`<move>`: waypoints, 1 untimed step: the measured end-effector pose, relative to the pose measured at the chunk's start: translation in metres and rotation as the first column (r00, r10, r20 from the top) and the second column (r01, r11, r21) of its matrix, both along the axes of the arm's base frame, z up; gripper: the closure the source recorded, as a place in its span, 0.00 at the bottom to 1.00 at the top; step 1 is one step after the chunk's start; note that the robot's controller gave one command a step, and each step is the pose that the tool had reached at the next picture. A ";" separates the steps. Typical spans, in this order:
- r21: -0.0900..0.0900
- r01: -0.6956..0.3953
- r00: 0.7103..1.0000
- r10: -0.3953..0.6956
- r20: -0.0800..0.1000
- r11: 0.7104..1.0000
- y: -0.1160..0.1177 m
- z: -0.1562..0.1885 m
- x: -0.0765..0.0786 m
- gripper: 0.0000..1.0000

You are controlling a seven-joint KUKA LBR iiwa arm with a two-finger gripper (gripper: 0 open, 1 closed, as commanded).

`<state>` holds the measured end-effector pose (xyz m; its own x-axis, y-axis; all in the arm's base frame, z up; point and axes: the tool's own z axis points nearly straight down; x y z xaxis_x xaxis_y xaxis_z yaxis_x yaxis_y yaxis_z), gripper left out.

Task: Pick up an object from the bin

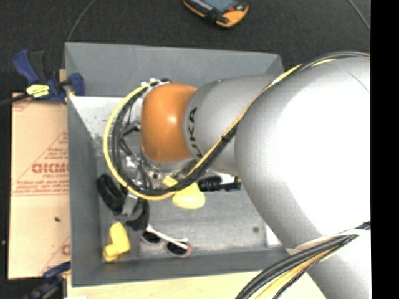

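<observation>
The hand [138, 182] sits low beside a black thing [110, 193] at the bin's [187, 58] left. Open or closed, I cannot tell. It should centre over one piece before squeezing.

Several small things lie loose on the floor of the grey metal bin [81, 167], all in its nearer half. A bright yellow plastic piece [116, 240], blocky and bent like an L, sits in the near left corner, close to the left wall. Just right of it, white-framed sunglasses [167, 242] with dark lenses lie flat along the near wall. Farther in, toward the middle, lies a pale yellow rounded thing [189, 199], its upper part hidden. Beside that, a black-and-white pen-like stick [219, 183] lies crosswise. A black curved thing [110, 192], of a kind that cannot be told, rests near the left wall.
</observation>
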<state>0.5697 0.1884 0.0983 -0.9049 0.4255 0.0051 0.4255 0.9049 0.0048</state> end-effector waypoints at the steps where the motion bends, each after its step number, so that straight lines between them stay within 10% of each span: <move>1: -0.003 -0.100 0.995 0.100 0.016 0.995 -0.062 -0.025 0.048 0.00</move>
